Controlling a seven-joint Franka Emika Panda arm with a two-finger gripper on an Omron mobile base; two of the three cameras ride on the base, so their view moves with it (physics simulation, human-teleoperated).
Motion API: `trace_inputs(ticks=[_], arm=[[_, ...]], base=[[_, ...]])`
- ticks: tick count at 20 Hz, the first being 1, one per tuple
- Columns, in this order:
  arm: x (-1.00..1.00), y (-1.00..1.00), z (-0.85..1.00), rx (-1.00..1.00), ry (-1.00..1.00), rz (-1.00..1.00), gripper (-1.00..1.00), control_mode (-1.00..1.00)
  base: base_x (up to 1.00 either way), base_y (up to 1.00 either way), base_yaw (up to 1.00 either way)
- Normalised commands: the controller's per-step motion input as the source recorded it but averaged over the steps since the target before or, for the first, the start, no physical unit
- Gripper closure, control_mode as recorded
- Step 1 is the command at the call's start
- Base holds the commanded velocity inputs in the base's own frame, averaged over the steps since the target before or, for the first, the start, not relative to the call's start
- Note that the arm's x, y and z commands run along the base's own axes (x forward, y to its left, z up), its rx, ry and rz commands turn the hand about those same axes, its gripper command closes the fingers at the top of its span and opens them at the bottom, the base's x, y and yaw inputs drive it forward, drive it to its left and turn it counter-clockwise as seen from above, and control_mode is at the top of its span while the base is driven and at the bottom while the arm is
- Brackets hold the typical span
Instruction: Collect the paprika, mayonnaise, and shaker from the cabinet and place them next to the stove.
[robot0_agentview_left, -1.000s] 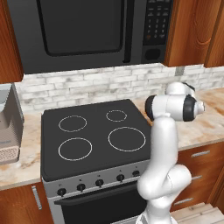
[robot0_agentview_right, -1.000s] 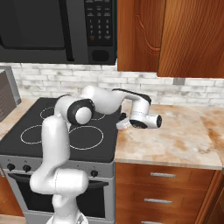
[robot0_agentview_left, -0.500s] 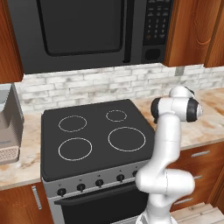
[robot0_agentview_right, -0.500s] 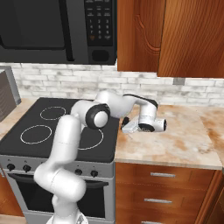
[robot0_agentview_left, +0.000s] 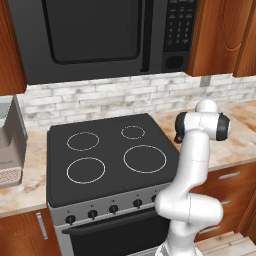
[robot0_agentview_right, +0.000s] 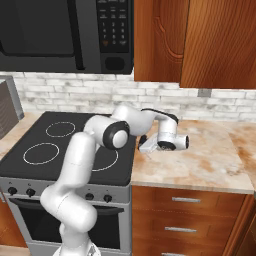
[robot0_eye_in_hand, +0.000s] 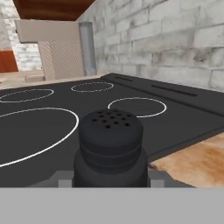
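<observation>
Shaker at the stove's right edge, tool low over the desk beside it.

1 shaker (robot0_eye_in_hand: 111, 144): black, holed cap, fills bottom centre of the hand view, sitting between the tool's two finger tips (robot0_eye_in_hand: 64, 178); can't tell whether they clamp it or just flank it. In the right base view the tool (robot0_agentview_right: 146, 143) sits mid-frame, low over the marble desk (robot0_agentview_right: 200, 165), just right of the stove (robot0_agentview_right: 65, 145). In the left base view a dark bit shows at the arm's elbow, right of centre; can't tell if it's shaker or tool. 1 stove, 4 white ring burners, nothing on it. 1 microwave (robot0_agentview_left: 100, 35) across the top. Cabinet (robot0_agentview_right: 200, 40) at upper right, a door open. 1 coffee machine at left edge.
</observation>
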Motion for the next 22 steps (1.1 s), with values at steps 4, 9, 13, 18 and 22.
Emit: trace_inputs(ticks=[4, 9, 13, 18, 22], arm=[[0.15, 0.0, -0.25, 0.0, 0.0, 0.01, 1.0, -1.0], [0.17, -0.06, -0.29, 0.0, -0.04, 0.05, 1.0, -1.0], [0.07, 0.0, -0.16, 0.0, -0.01, 0.05, -1.0, -1.0], [0.0, 0.0, 0.12, -0.01, 0.0, 0.01, -1.0, -1.0], [-0.04, 0.0, 0.35, -0.05, 0.0, 0.03, -1.0, -1.0]], base=[[0.0, 0.0, 0.0], [0.0, 0.0, 0.0], [0.0, 0.0, 0.0], [0.0, 0.0, 0.0], [0.0, 0.0, 0.0]])
